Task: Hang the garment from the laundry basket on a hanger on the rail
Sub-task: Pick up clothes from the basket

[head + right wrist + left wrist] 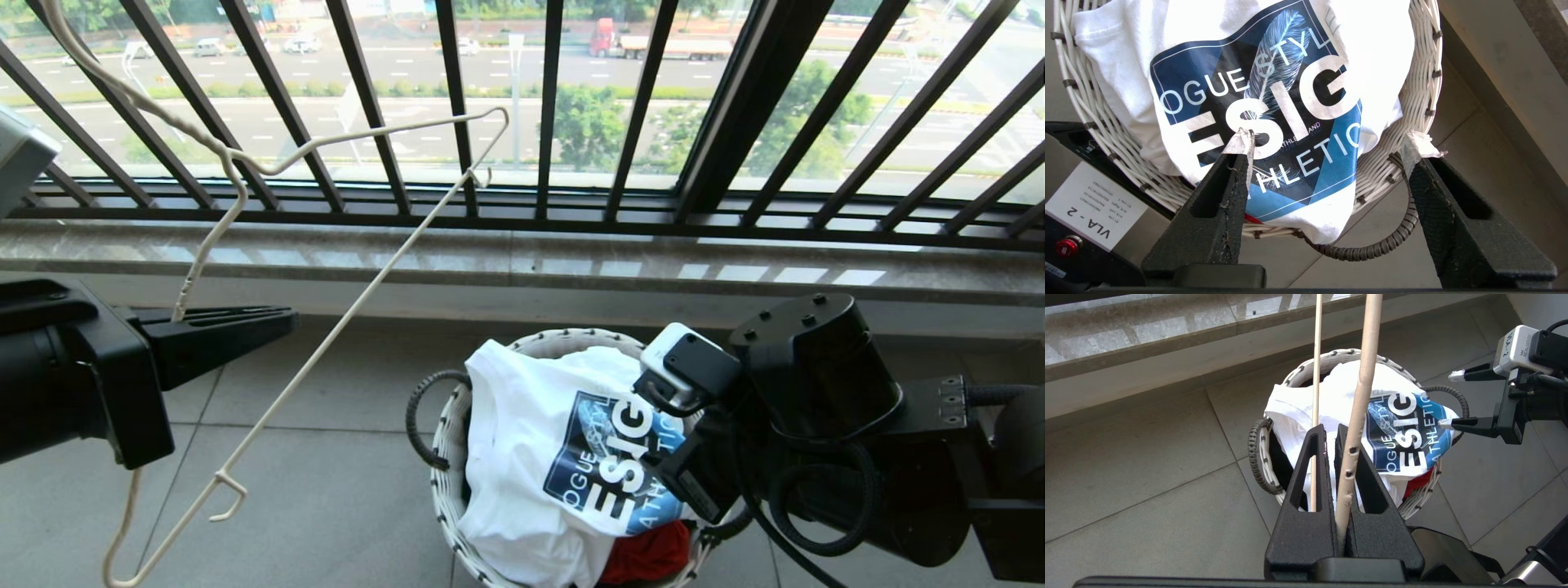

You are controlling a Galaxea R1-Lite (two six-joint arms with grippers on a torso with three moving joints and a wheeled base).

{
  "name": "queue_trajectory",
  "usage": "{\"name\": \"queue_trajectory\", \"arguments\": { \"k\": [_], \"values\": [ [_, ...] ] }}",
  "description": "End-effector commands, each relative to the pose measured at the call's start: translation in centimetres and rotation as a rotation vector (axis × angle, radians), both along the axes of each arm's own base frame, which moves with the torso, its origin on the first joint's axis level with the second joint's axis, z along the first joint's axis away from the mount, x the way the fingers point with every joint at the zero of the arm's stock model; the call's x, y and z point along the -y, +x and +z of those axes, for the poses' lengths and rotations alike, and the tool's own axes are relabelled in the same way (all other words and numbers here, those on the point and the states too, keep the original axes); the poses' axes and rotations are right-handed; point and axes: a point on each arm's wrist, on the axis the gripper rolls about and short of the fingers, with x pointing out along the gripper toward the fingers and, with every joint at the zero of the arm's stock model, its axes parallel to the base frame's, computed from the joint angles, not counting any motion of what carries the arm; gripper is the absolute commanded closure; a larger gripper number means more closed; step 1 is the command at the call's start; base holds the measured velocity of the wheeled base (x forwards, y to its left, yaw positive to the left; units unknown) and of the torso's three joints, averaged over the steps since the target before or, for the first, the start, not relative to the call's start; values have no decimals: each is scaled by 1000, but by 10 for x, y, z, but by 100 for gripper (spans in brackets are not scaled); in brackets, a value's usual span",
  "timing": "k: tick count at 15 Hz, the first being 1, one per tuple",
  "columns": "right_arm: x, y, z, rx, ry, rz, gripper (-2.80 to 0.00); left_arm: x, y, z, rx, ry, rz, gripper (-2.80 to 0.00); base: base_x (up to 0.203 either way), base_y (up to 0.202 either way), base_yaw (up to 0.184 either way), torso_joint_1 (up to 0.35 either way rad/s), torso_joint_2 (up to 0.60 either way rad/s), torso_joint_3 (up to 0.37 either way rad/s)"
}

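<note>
T-shirt (522, 457) fabric, white with a dark blue chest print and white lettering, lies heaped in the laundry basket (451, 457) and spills over its rim on the right. A bit of red cloth (649, 554) shows under it at the rim. The basket, round and woven in white with dark dots along the edge and a dark ribbed handle (418, 425), stands on the tiled floor (326, 490) just below the stone window ledge (522, 261).

The right hand (1327, 143) hangs over the shirt with its fingers spread wide, gripping nothing; one taped fingertip (1241, 141) sits against the printed area, the other over the basket's rim.

Off to the left, well apart from the basket, the left hand (245, 327) is clamped tight on one shoulder wire of a thin cream wire hanger (359, 310). The hanger is tilted, one shoulder up against the black window bars (457, 106), the other low near the floor, each with a small notch hook. Beyond the bars a road with cars and trees shows.
</note>
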Motion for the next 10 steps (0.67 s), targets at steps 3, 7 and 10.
{"name": "queue_trajectory", "arguments": {
  "k": [3, 7, 10],
  "values": [
    [-22, 7, -8, -7, -26, 20, 0, -1, 0, 4, 12, -7, 13, 0, 0, 0, 0, 0, 0, 0],
    [-53, 17, -24, -2, -51, 27, 0, 0, 1, 7, 17, -11, 27, 0, 0, 0, 0, 0, 0, 0],
    [-85, 25, -36, 54, -60, 15, 0, -1, 0, 7, 18, -12, 27, 0, 0, 0, 0, 0, 0, 0]
  ]
}}
